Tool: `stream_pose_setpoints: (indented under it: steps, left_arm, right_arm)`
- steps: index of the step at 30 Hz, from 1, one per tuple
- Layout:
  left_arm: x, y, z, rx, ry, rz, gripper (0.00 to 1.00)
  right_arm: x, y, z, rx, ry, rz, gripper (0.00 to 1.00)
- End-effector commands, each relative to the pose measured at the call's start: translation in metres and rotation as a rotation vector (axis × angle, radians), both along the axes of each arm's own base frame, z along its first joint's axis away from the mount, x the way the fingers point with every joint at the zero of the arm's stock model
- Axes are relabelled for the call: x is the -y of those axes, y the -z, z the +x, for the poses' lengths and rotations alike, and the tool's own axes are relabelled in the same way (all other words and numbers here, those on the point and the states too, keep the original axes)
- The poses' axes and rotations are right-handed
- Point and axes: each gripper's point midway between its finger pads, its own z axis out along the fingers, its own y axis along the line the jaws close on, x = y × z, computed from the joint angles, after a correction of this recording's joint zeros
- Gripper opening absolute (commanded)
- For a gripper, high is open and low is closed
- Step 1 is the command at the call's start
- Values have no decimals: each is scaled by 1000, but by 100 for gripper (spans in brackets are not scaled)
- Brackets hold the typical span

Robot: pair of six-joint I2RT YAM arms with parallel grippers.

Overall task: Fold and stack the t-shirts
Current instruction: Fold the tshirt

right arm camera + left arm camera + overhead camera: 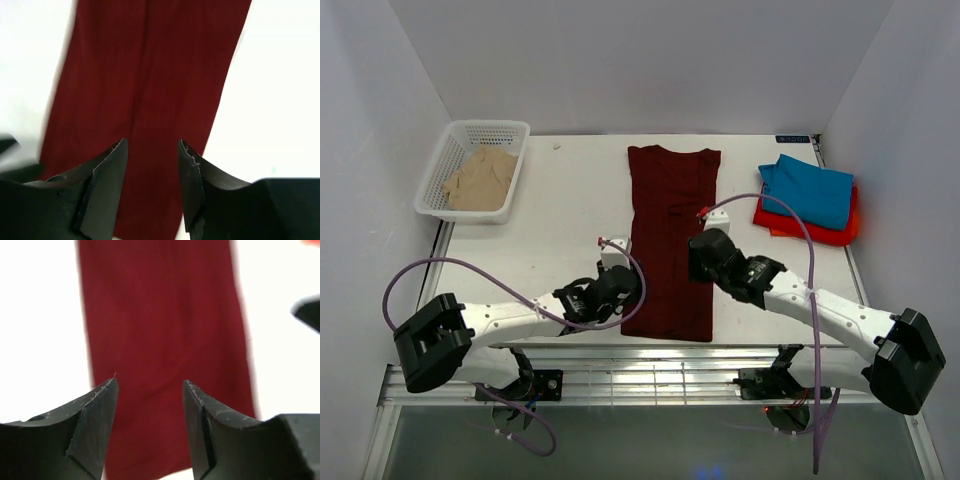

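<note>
Since the maroon t-shirt looks limp and light, lying as a long strip mid-table with its collar far, I'd pinch its near hem corners through every layer. Left gripper and right gripper hang over it, fingers spread, empty. They hide stretches of both side edges from above, and the wrist views blur.

maroon t-shirt lies flat, a long strip; teal t-shirt folded atop red-orange t-shirt; beige t-shirt crumpled.
</note>
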Motion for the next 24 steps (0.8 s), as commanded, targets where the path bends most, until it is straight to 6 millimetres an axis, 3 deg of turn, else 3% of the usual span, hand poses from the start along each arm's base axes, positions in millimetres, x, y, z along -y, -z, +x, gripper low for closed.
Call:
stream_pose_setpoints:
  steps: [1, 7, 12, 17, 24]
  left_arm:
    - [-38, 58, -34, -173, -43, 89, 65]
    - [-53, 81, -64, -266, -38, 46, 66]
    - [-53, 90, -82, -312, -33, 9, 66]
    - [-50, 100, -95, -345, -33, 3, 66]
    - [-50, 107, -105, -355, -27, 22, 65]
  right_arm:
    - [3, 50, -57, -178, 8, 15, 50]
    - [2, 88, -119, -297, 12, 38, 50]
    - [11, 104, -147, -335, 39, -13, 50]
    - [20, 126, -161, -371, 77, -44, 50]
    - [35, 138, -168, -378, 125, -66, 49]
